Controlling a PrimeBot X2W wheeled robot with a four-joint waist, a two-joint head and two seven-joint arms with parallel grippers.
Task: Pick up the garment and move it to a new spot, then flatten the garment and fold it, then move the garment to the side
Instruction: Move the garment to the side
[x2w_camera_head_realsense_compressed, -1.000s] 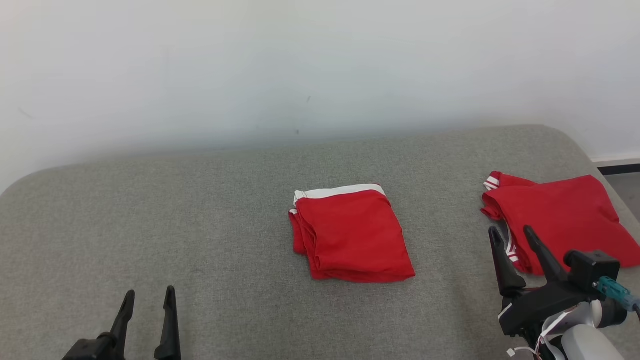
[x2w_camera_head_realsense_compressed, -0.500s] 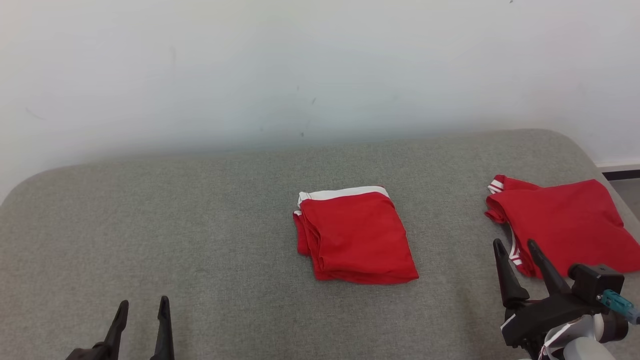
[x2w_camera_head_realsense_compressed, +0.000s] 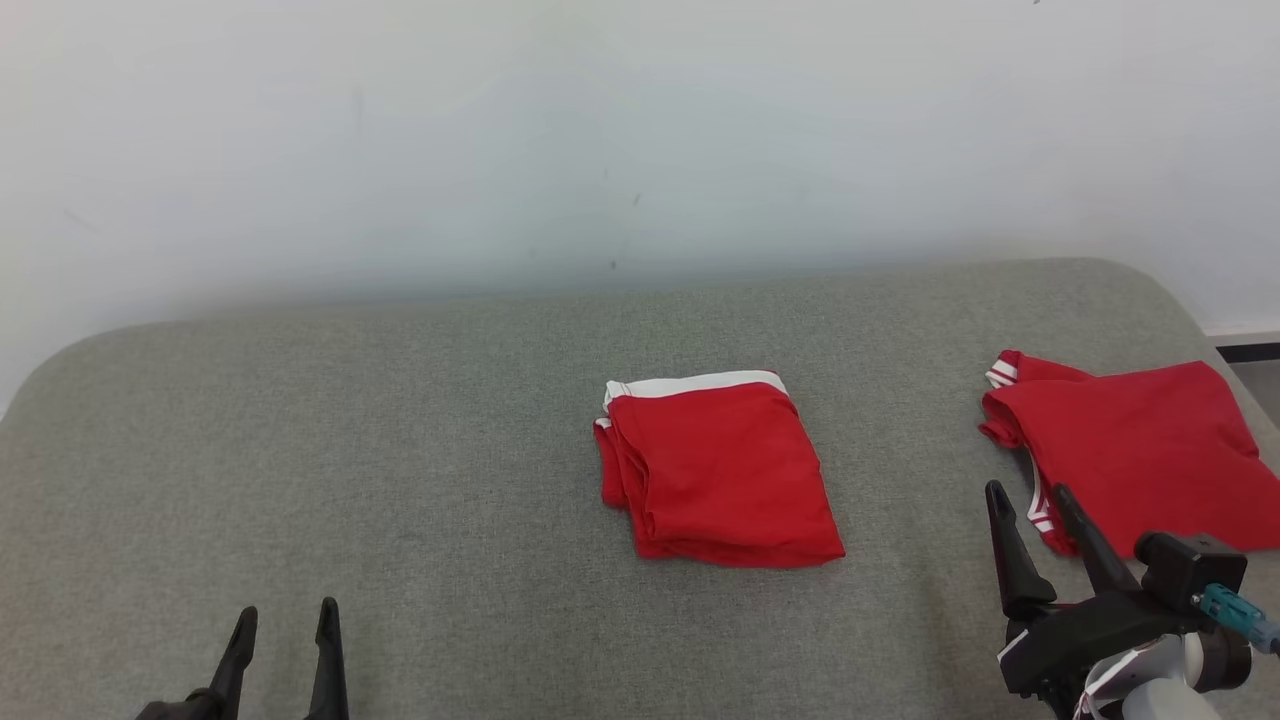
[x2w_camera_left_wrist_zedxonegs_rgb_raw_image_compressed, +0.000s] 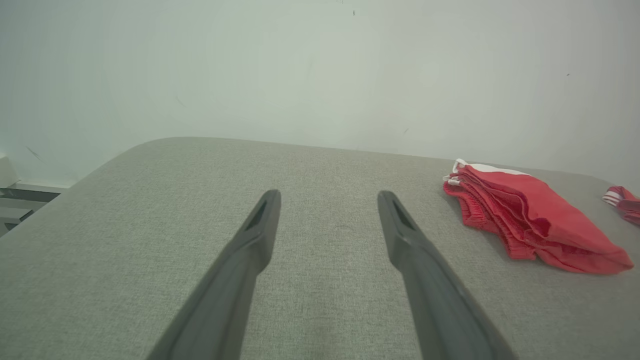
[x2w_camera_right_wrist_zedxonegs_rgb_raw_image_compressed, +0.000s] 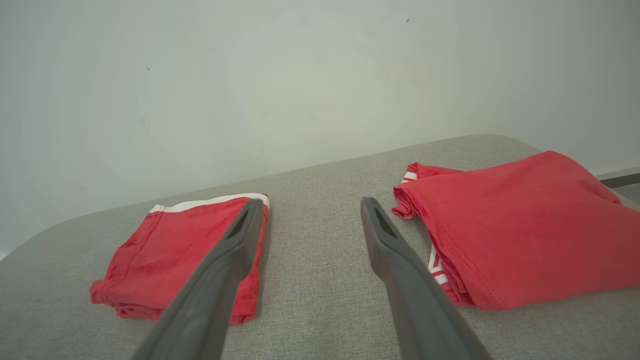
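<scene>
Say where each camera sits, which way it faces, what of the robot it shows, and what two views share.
Head view: on the robot's head, facing forward and down at the grey padded surface and white wall; left gripper lower left, right gripper lower right, both open.
Left wrist view: low over the surface, facing the wall along its own two fingers; folded red garment to the right.
Right wrist view: low, its own fingers pointing between that garment and the second red garment.
Shared: all three show both garments.

A grey fabric surface (x2w_camera_head_realsense_compressed: 400, 480) meets a plain white wall (x2w_camera_head_realsense_compressed: 500, 150).
</scene>
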